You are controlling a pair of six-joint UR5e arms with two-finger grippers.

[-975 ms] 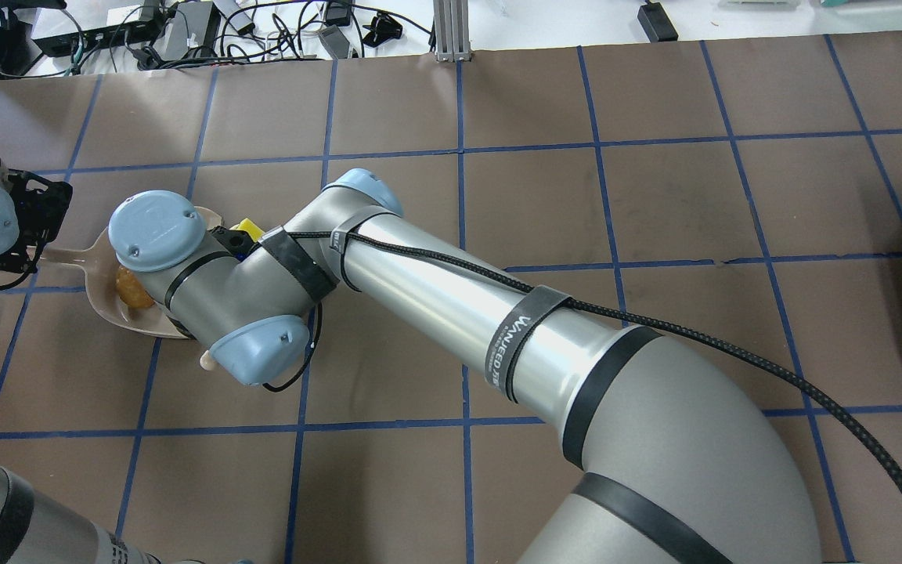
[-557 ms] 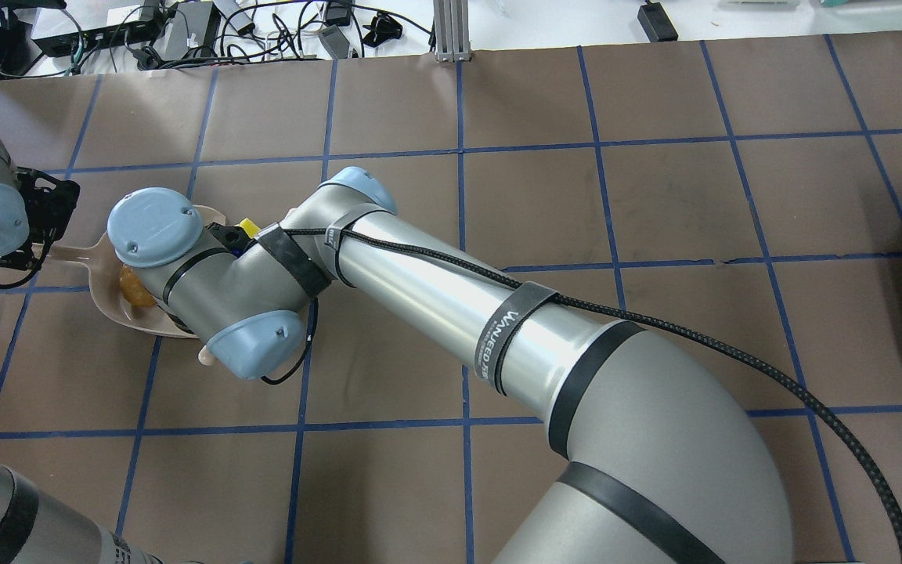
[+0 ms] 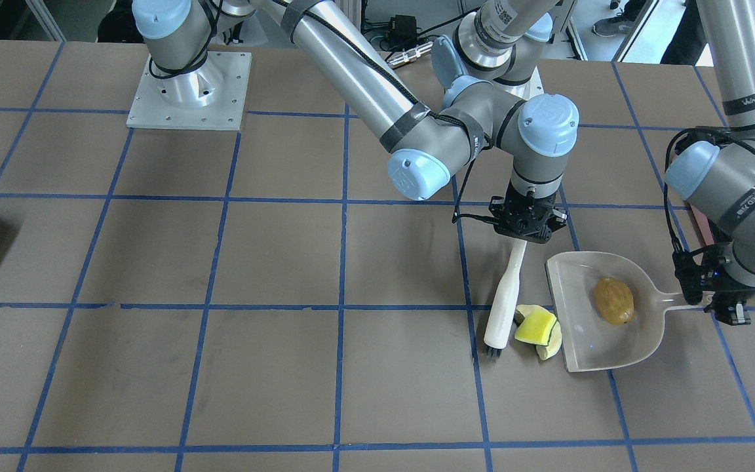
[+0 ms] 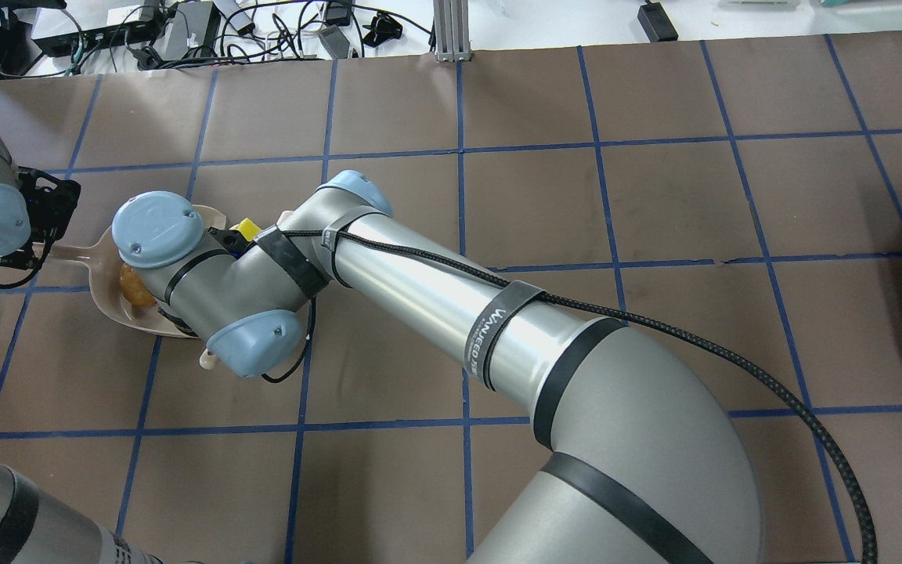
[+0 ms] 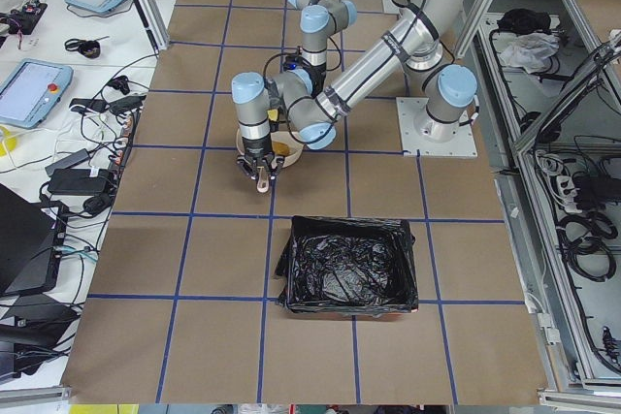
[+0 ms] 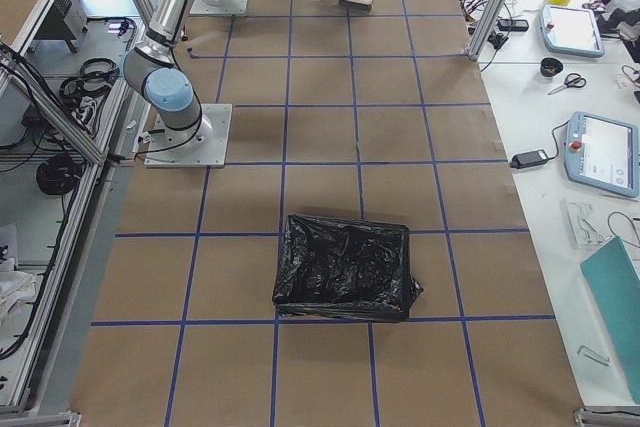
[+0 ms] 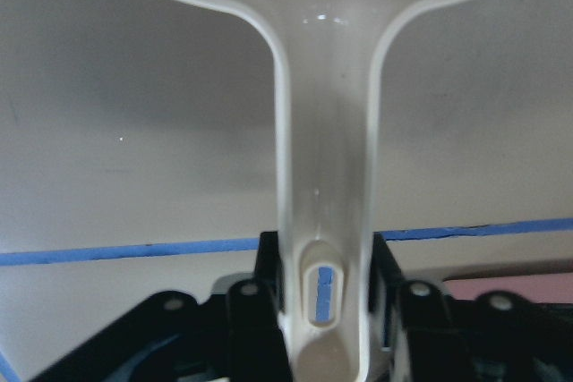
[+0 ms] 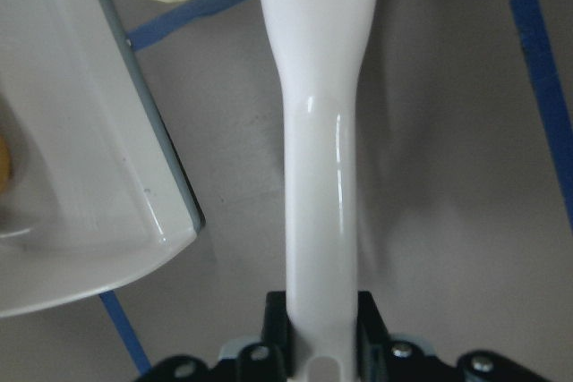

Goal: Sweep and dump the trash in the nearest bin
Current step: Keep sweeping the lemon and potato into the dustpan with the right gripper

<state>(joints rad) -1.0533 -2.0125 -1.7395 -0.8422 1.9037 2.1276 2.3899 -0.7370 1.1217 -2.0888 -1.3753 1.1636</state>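
1. Right claw (image 3: pixel 523 236): closed on the upper end of the white brush (image 3: pixel 505 298) handle. In the front-facing view the brush slants down to the table (image 3: pixel 220 262), with its dark bristles at the near end.
2. Left claw (image 3: pixel 721 307): clamped on the handle tip of the dustpan (image 3: pixel 603 351). The pan lies flat on the table with its open lip turned toward the brush.
3. Trash, part one: the golden-brown potato-like lump (image 3: pixel 613 300) rests inside the pan, so this piece counts as swept.
4. Trash, part two: the yellow-and-green squash wedges (image 3: pixel 536 328) lie on the table between the bristles and the pan's lip, just beside the lip and not yet inside.
5. Nearest bin (image 5: pixel 340 309): lined with a black bag, it stands on the table well apart from the pan, at the end on the robot's left. No trash is visible in it.
6. Progress, as judged: sweeping is partly done. What remains is pushing the wedges in, carrying the pan to the bin and tipping it out.
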